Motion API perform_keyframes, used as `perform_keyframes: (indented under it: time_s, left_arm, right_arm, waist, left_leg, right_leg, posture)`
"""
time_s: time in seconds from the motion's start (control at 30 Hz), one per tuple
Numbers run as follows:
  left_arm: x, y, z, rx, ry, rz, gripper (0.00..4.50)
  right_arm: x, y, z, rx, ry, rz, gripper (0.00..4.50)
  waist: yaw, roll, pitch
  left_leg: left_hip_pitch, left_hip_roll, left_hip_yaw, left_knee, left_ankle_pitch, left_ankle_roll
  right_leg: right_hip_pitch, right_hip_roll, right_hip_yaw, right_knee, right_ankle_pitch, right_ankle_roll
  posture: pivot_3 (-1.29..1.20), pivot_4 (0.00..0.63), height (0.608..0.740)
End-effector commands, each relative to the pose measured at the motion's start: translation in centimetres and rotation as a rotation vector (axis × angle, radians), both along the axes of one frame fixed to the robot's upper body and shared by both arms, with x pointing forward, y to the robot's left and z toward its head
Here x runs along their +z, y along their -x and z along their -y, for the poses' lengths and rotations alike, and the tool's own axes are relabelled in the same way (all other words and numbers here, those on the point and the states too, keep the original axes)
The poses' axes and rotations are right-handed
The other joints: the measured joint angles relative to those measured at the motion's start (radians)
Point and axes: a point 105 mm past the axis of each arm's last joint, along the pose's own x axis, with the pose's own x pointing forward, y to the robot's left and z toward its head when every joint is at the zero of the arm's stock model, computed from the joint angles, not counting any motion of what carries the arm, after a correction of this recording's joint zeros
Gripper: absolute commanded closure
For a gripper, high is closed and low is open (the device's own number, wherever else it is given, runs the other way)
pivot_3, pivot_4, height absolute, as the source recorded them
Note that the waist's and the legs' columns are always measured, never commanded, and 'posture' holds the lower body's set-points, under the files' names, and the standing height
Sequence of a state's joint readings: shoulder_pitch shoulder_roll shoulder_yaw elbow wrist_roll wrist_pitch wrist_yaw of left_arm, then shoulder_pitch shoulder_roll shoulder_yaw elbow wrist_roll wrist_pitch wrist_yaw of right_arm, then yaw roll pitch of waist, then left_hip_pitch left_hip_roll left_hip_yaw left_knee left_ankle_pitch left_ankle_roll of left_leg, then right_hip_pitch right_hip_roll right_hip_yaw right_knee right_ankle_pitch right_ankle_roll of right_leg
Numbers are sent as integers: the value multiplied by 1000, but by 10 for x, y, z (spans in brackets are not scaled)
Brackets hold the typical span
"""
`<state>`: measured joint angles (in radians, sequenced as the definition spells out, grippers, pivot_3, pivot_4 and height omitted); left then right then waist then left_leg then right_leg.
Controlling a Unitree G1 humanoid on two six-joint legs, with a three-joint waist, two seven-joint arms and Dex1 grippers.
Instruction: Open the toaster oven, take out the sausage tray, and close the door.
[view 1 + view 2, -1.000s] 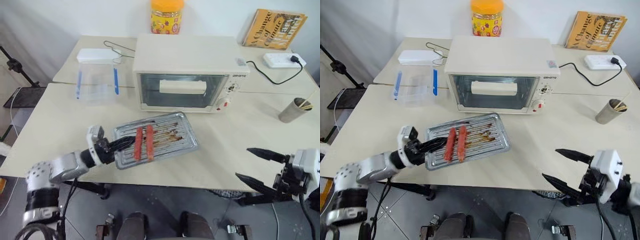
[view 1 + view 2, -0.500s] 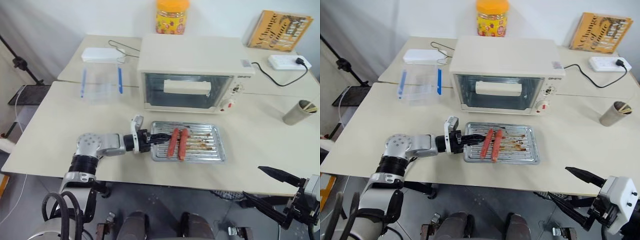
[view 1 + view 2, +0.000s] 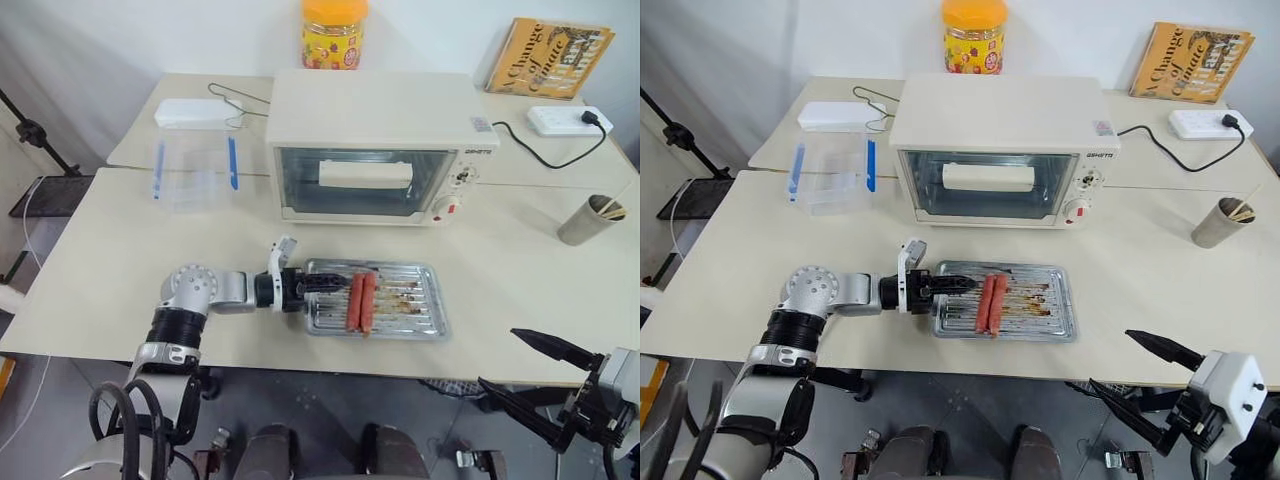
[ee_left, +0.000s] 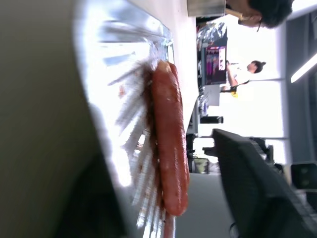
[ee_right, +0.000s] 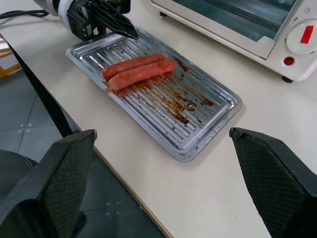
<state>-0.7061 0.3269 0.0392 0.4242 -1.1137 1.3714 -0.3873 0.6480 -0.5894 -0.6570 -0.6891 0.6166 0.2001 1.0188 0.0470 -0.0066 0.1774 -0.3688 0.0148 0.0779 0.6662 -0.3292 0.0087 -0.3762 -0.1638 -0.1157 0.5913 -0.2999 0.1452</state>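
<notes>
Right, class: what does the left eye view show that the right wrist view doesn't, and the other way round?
Left eye view, not the right wrist view: the orange-lidded jar, the book, the power strip, the metal cup and the clear box with blue clips.

Right wrist view, not the left eye view: no new object, just the brown grease smear on the tray's ridges in close detail.

Both: the sausage tray with two sausages, the left gripper at its end, the toaster oven with its door shut, and the right gripper, jaws open.

Shiny ribbed metal sausage tray (image 3: 405, 300)
</notes>
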Motion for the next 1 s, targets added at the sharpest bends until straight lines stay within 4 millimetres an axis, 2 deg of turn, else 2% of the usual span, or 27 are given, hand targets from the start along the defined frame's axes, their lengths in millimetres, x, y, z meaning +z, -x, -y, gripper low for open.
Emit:
perform_keyframes:
  time_s: [0.03,0.1,0.2,0.33,0.4,0.47,0.5,0.53,0.6,0.67,0.83,1.0]
  left_arm:
    - [3,1,-15,36,-42,81,578]
    - [9,4,-30,39,-99,206,47]
    - [18,11,-51,25,-150,349,47]
    - [11,27,-78,-99,-355,579,47]
    - [20,31,-91,-110,-324,697,47]
    - [42,34,-118,-57,-325,1079,47]
    - [46,39,-127,-64,-360,1232,47]
    - [44,51,-138,-147,-385,1318,47]
    - [44,68,-156,-193,-379,1346,47]
    - [48,75,-161,-217,-368,1410,47]
    - [67,64,-166,-72,-405,1478,47]
    - [60,64,-162,-69,-376,1403,47]
  right_arm:
    - [0,-3,-2,41,7,5,0]
    - [-1,-6,-2,61,11,1,0]
    - [-3,-11,0,80,15,-9,0]
    - [-4,-16,3,102,20,-18,0]
    - [0,-23,5,105,8,-7,0]
    - [9,-31,4,137,-24,16,0]
    - [13,-33,2,158,-35,21,0]
    - [16,-33,-3,201,-44,-1,0]
    - [20,-34,-11,260,-38,-14,0]
    - [26,-38,-14,281,-42,17,0]
    - [32,-44,-21,322,-39,59,0]
    - [29,-49,-23,340,-26,69,0]
  waist:
    - [-3,0,0]
    - [-9,0,0]
    - [-26,0,0]
    - [-23,1,0]
    - [-22,1,0]
    - [-22,1,1]
    - [-24,1,1]
    - [-25,1,1]
    - [-23,1,1]
    - [-22,2,1]
    - [-6,2,2]
    - [-10,2,2]
  left_leg:
    - [0,0,-1,0,0,0]
    - [0,0,-2,0,0,0]
    - [1,1,-3,-1,0,0]
    - [1,1,-2,-1,0,0]
    - [1,1,-3,-1,0,-1]
    - [0,1,-3,-1,-1,-1]
    - [0,2,-2,-1,-1,-1]
    - [-1,2,-2,-1,-2,-1]
    - [-2,3,0,-2,-2,-1]
    - [-2,4,0,-2,-2,-1]
    - [-2,6,-2,1,-3,2]
    - [-2,4,-1,2,-4,3]
  right_leg:
    - [0,0,0,0,0,0]
    - [0,0,0,0,0,0]
    - [-1,2,2,1,0,0]
    - [-2,2,2,0,0,-1]
    - [-2,1,3,0,0,-1]
    - [-2,1,3,-1,0,-1]
    - [-3,0,3,-1,0,-1]
    - [-5,-1,3,-1,-1,-1]
    - [-7,0,3,-1,-1,-3]
    - [-8,0,1,0,-2,-4]
    - [-4,-2,0,0,1,-1]
    - [-2,-1,0,-1,2,0]
  posture:
    - [0,150,740]
    - [0,150,740]
    - [0,150,740]
    - [0,150,740]
    - [0,150,740]
    - [0,150,740]
    - [0,150,740]
    - [0,150,740]
    - [0,150,740]
    - [0,150,740]
    - [0,150,740]
    - [0,150,740]
